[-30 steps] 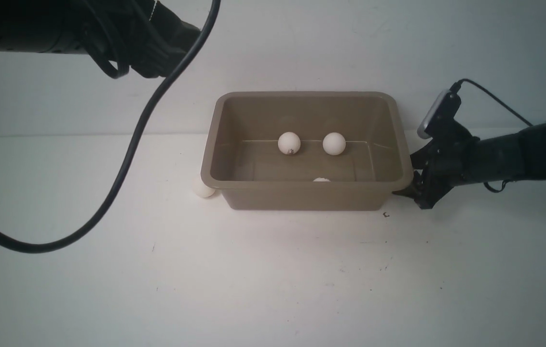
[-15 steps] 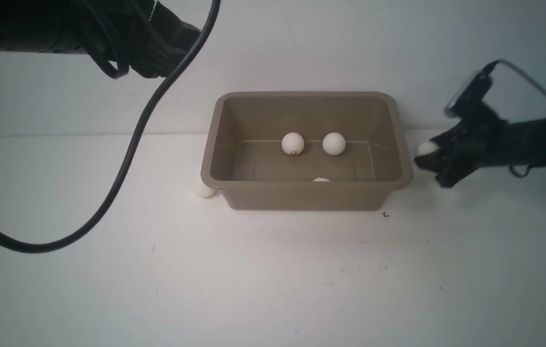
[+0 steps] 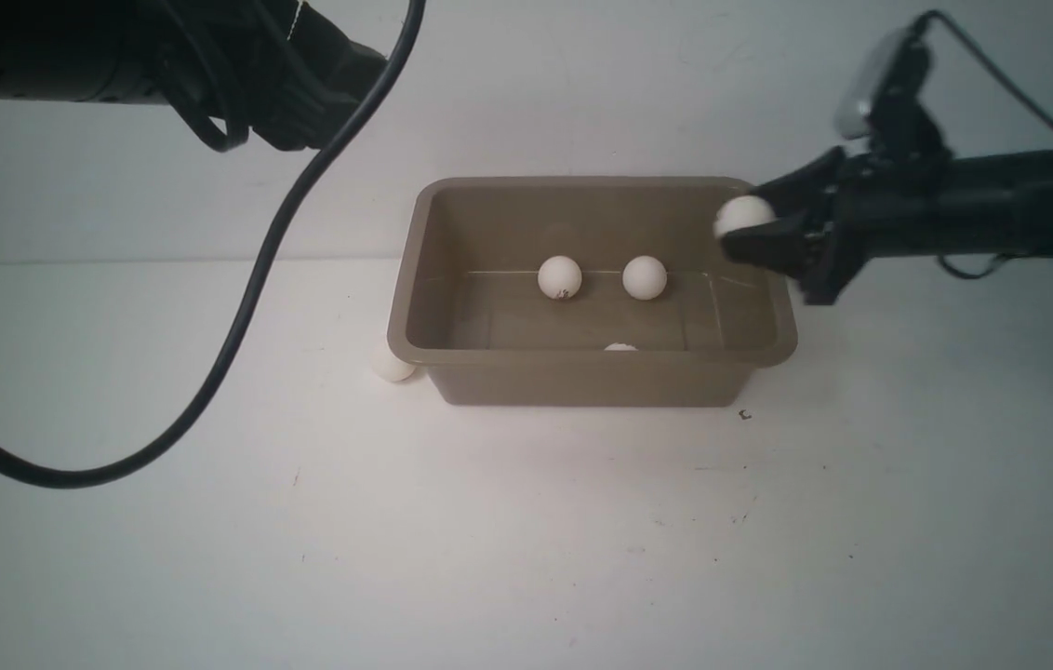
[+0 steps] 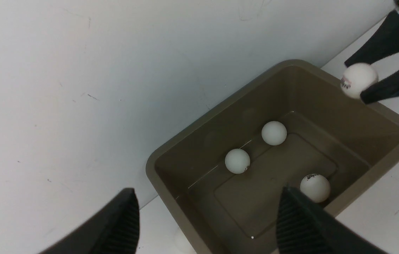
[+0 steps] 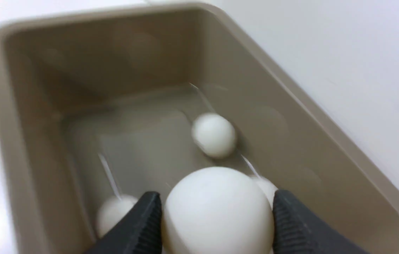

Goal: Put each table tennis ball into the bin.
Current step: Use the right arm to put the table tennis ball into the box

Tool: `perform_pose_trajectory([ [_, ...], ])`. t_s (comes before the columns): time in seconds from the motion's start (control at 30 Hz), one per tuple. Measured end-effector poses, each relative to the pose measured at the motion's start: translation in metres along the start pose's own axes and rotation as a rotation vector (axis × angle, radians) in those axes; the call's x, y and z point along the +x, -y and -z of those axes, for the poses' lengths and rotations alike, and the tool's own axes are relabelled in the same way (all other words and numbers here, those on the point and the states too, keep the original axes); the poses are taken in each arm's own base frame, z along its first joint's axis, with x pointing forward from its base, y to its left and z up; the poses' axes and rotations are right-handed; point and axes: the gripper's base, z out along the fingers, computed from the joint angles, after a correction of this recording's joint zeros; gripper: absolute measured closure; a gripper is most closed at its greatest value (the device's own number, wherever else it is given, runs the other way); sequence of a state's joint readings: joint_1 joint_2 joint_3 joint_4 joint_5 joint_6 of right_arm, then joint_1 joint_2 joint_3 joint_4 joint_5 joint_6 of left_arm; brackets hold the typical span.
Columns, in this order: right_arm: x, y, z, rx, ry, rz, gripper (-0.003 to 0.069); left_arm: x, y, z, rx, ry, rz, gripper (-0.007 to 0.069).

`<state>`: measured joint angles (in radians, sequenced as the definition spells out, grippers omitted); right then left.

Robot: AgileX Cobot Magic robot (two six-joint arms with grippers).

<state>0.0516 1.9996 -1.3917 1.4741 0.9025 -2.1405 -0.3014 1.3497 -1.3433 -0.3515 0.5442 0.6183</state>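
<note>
Outstretched right arm [image 3: 982, 200], jaws pinching a ball [image 3: 742, 216]; left arm [image 3: 43, 56] raised, jaws apart.

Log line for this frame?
right gripper: shut on held ball, above bin rim | left gripper: open | balls in bin: three | ball outside: one

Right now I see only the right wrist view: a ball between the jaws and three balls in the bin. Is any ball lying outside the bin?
Observer: Yes. In the front view one table tennis ball lies on the table beside the near left corner of the bin, partly hidden by its rim.
Operator: Is the left arm free to take it?
Observer: The left gripper is raised, with its jaws wide apart and nothing between them.
Operator: Is my ball marked?
Observer: The held ball bears a small printed logo, visible in the left wrist view.
</note>
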Motion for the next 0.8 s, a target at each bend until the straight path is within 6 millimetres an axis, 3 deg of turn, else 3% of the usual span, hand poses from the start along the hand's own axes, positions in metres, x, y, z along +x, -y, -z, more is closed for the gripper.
perform_pose_trajectory([
  [0.13,-0.014,-0.015,-0.025,0.052,-0.027,0.041,0.0298,0.000,0.000,0.000,0.000,0.000,0.000,0.0155],
  [0.3,-0.011,-0.017,-0.040,0.123,-0.045,0.055,0.0298,0.000,0.000,0.000,0.000,0.000,0.000,0.0155],
  [0.47,-0.002,-0.016,-0.047,0.136,-0.035,-0.001,0.0295,0.000,0.000,0.000,0.000,0.000,0.000,0.0155],
  [0.7,0.004,-0.014,-0.049,0.153,-0.059,0.018,0.0177,0.000,0.000,0.000,0.003,-0.005,0.000,0.0155],
  [0.8,0.005,-0.008,-0.043,0.178,-0.067,0.040,0.0165,0.001,0.001,0.000,0.010,-0.014,0.000,0.0155],
])
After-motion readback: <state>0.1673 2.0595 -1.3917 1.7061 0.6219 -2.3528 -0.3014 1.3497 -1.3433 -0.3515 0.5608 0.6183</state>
